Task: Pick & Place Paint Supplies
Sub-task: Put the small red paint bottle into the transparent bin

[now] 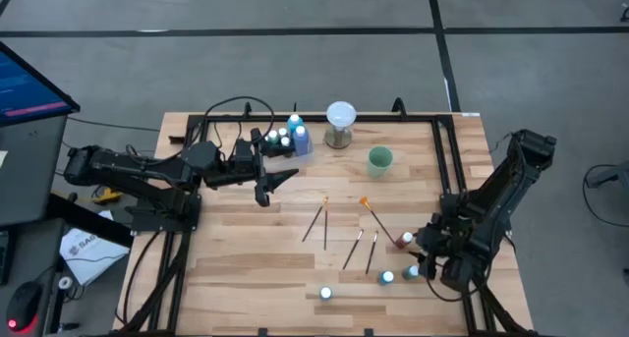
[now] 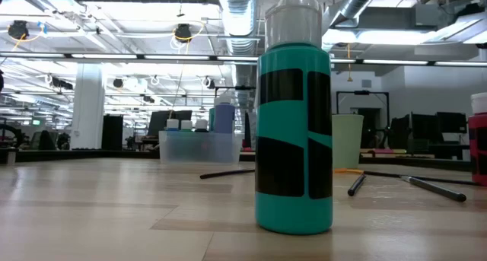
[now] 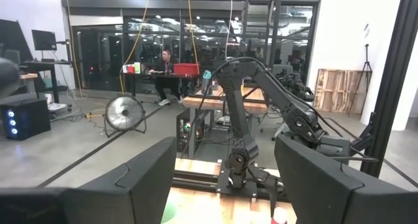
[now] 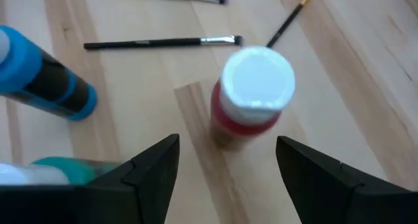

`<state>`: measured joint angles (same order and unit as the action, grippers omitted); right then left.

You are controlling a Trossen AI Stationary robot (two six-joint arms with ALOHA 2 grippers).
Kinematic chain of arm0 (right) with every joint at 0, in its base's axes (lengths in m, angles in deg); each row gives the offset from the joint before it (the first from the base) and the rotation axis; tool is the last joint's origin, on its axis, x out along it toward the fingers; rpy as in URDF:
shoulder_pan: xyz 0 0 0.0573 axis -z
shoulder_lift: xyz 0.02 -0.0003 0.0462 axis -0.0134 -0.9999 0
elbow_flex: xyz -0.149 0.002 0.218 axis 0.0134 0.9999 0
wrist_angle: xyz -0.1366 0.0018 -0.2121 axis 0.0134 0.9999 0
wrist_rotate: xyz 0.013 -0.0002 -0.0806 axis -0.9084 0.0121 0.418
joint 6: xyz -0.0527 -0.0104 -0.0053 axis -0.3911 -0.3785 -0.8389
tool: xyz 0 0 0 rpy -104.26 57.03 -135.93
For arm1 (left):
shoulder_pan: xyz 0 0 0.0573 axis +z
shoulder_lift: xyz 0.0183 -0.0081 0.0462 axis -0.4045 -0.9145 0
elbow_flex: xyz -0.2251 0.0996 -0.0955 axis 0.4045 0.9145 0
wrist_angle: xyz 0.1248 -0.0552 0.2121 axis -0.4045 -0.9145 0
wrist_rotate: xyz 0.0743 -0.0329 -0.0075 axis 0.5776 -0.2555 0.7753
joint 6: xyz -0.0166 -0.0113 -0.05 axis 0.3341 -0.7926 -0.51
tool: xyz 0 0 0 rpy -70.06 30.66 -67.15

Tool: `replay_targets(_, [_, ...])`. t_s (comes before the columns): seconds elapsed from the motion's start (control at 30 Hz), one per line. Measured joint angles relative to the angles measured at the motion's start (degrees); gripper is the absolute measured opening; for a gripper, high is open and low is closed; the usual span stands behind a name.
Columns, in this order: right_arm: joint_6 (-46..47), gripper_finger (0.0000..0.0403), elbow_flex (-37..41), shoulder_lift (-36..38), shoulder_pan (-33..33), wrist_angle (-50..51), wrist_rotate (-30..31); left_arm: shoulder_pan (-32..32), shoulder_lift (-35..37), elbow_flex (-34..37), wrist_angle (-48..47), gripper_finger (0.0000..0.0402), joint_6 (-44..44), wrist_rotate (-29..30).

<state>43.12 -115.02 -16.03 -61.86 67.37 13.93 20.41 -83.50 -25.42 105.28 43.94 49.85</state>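
Your right gripper (image 4: 225, 162) hangs low over the table's (image 1: 246, 268) right side with its fingers (image 4: 153, 165) spread apart and nothing between them; just ahead of the tips stands a red bottle (image 4: 251, 96), upright, white cap toward the camera, red body below it; off to one side of the fingers a blue bottle (image 4: 46, 77) with a dark label stands upright, and a teal bottle (image 4: 59, 168) lies close against one finger, partly covered by it; beyond the red bottle lie two dark-handled brushes (image 4: 163, 42) and the end of an orange-handled one (image 4: 290, 18).

In the low view a teal bottle (image 2: 294, 124) with a white cap and black label patches stands upright close to the lens, blocking much of the table behind; a clear tub (image 2: 199, 147) holding bottles shows farther back, its contents hard to make out.

Your left gripper (image 3: 225, 185) is raised near the back left, fingers open and empty, beside the cluster of white-capped bottles (image 1: 290, 136); from above you see five brushes (image 1: 314, 222) mid-table, a green cup (image 1: 380, 160) and a white globe (image 1: 340, 121); the right arm (image 1: 491, 204) hides part of the bottles beneath it.
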Motion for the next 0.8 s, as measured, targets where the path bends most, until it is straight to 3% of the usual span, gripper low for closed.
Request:
replay_targets(0.47, [-3.4, 0.0247, 3.4, 0.0, 2.7, -5.4, 2.4, 0.3, 0.0, 0.0, -0.4, 0.0257, 0.1, 0.0])
replay_targets(0.8, [-4.5, 0.0195, 3.4, 0.0, 2.8, -5.5, 4.1, 1.3, 0.0, 0.0, -0.4, 0.0257, 0.2, 0.0])
